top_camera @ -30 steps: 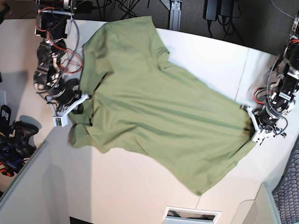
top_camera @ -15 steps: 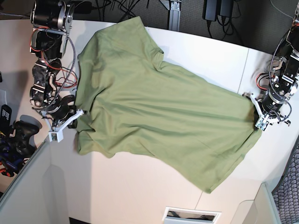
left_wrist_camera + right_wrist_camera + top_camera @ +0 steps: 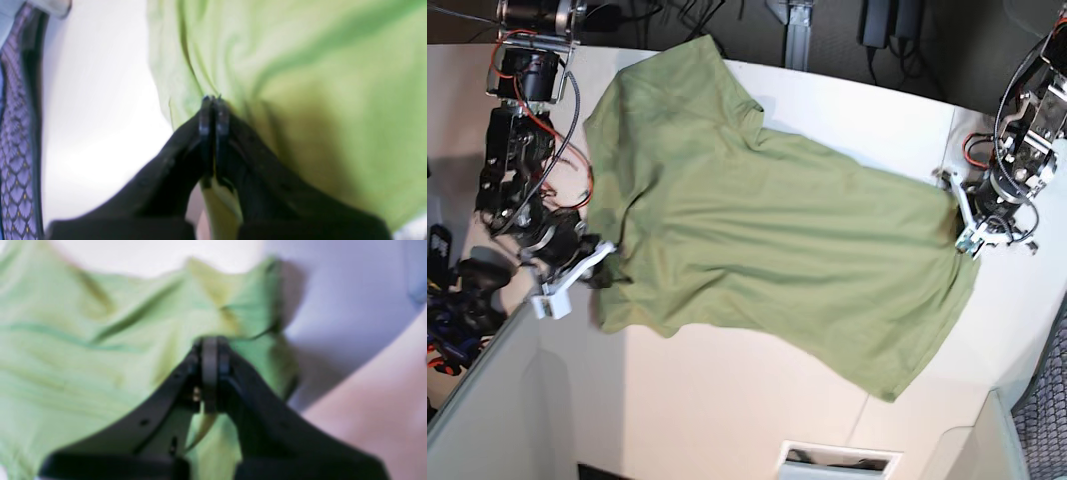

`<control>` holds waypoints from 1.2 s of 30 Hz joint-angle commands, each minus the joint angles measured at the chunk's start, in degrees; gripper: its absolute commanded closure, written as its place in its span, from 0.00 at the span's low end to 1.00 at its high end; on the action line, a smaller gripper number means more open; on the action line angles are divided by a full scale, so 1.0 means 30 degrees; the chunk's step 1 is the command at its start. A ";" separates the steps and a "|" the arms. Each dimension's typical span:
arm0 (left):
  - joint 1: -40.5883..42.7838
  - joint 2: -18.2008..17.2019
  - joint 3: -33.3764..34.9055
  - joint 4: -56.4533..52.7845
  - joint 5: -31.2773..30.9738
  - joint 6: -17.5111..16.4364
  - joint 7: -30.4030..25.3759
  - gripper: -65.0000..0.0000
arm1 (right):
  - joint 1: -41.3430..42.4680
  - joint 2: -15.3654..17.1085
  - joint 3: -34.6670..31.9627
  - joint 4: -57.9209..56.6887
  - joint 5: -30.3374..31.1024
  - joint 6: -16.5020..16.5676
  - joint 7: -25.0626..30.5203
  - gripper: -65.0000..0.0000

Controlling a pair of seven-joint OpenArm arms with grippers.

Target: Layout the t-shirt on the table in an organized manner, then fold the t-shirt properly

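Here, in the base view, the t-shirt [image 3: 767,260] lies spread across the white surface [image 3: 727,420], between the two arms. Compared with a second ago, the cloth has moved toward the far edge, and its upper corner now hangs a little over the curved rim. The body of the shirt looks flatter and wider than before, with fewer deep folds, so the laying-out step seems to go forward; the folding is not yet begun. The left tool [image 3: 964,225] sits at the shirt's edge on the right side of this view, and the right tool [image 3: 597,262] at the opposite edge.

In the left wrist view, the left tool [image 3: 211,100] is closed tightly on a pinch of the t-shirt [image 3: 317,83]. The fabric is soft and thin, light green, and long creases run out from the pinch. The smooth surface [image 3: 100,116] shows beside it.

In the right wrist view, which is blurred, the right tool [image 3: 210,343] is also closed on the t-shirt [image 3: 83,366], near a hem corner. The cloth is matte and wrinkled, without any print, and the bare surface [image 3: 350,323] is beyond it.
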 commanded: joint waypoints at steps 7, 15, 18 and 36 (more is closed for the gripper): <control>0.0189 -0.1370 0.0284 0.2200 -0.0627 -0.1734 0.1719 0.98 | -0.4087 0.0160 0.0117 0.1989 0.0452 -0.0051 0.0233 1.00; 0.0160 -0.1464 0.0284 0.2470 -0.0605 -0.1741 0.1763 0.98 | -0.7184 0.0168 0.0117 0.3934 -0.0182 -0.0044 0.0474 1.00; 0.0160 -0.1472 0.0284 0.2470 -0.0605 -0.1741 0.1836 0.98 | -0.7198 0.0277 0.0109 0.3432 -0.1246 -0.0051 0.0969 1.00; 0.2229 -0.1413 0.0284 0.6863 -0.1654 -0.2688 0.3978 0.95 | -0.6207 0.4014 0.0153 0.0867 -0.2229 -0.0058 0.2951 1.00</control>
